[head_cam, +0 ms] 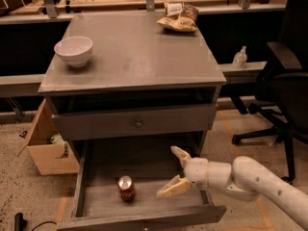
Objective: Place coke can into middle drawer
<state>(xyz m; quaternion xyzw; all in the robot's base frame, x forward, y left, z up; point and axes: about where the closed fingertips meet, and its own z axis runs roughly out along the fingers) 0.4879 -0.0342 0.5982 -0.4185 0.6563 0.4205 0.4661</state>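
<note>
Inside middle drawer [144, 162], coke can [126, 188] beside hand [167, 173]

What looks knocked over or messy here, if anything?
Nothing stands out. The coke can stands upright on the floor of the open middle drawer, apart from the gripper, which hovers open beside it. The white bowl sits upright on the tabletop.

gripper [165, 172] over matt wooden drawer [108, 163], its jaws seemingly plastic.

My gripper [174, 172] is hanging spread over the middle drawer [144, 160]. Bare floor is lying open toward 10 o'clock, the coke can [126, 188] blocking at 8 and the upper drawer front [96, 125] overhanging at 12.
</note>
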